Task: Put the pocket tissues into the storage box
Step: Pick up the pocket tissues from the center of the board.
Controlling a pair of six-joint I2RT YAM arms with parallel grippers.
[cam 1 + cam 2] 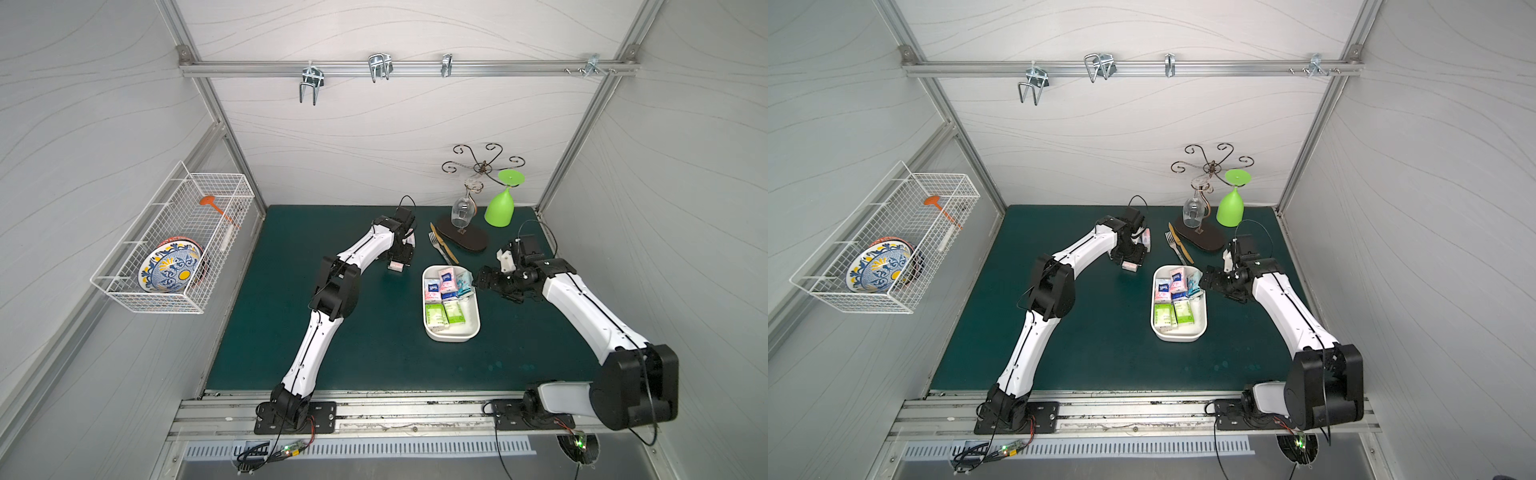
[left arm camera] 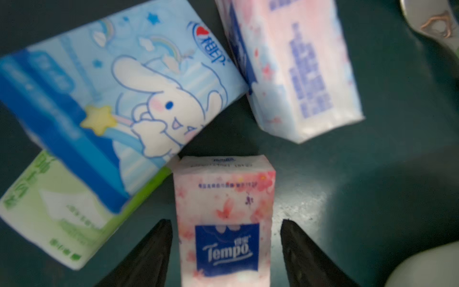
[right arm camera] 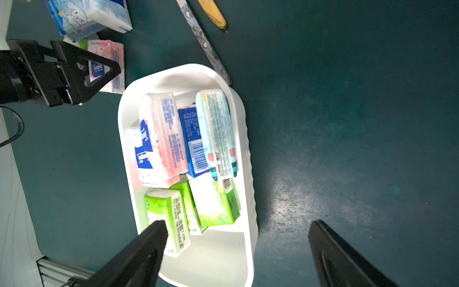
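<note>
A pink Tempo pack of pocket tissues lies on the green mat between the fingers of my left gripper, which is open with narrow gaps on both sides. In both top views that gripper points down at the pack, left of the storage box. Beside it lie a light blue pack, another pink pack and a light green pack. The white storage box holds several packs. My right gripper hangs open and empty over the box's right edge.
A fork and knife lie just behind the box. Behind them stands a dark-based metal rack with a clear glass and a green glass. A white wire basket with a plate hangs on the left wall.
</note>
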